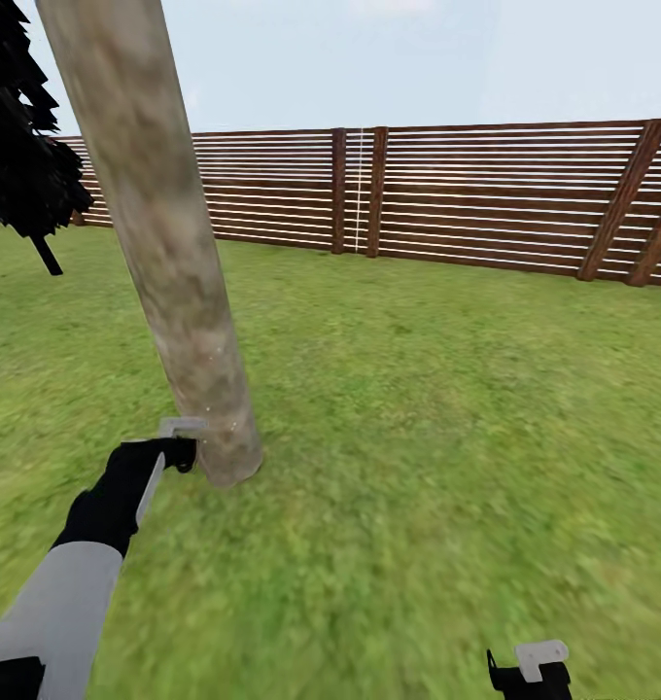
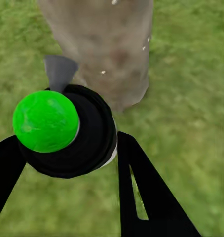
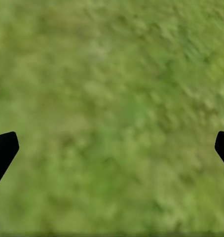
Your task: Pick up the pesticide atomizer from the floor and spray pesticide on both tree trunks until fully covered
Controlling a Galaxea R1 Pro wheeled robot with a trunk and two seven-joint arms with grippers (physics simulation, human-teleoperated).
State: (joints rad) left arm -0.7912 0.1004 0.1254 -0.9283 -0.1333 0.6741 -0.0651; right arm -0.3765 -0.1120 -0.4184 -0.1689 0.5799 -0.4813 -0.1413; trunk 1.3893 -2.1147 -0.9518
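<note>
Left gripper [image 1: 171,449] is pinching the atomizer [image 2: 67,131] right at the trunk [image 1: 165,243] base, white specks [image 2: 103,72] on the bark. Right gripper [image 3: 112,148] spread over grass [image 1: 447,408]. Fence [image 1: 486,194] at 12, dark tree [image 1: 24,146] at 10.

Mottled grey-tan tree trunk [image 1: 165,243] with brown blotches; blotchy green grass [image 1: 447,437]; brown slatted fence [image 1: 486,194] — far; blackish tree [image 1: 19,146] — far left.

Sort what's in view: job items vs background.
Job:
- tree trunk, a few white specks near its base
- atomizer, black with green cap, held in left tool, nozzle toward trunk
- grass floor

Background:
- slat fence
- dark tree
- right tool, open over grass
</note>
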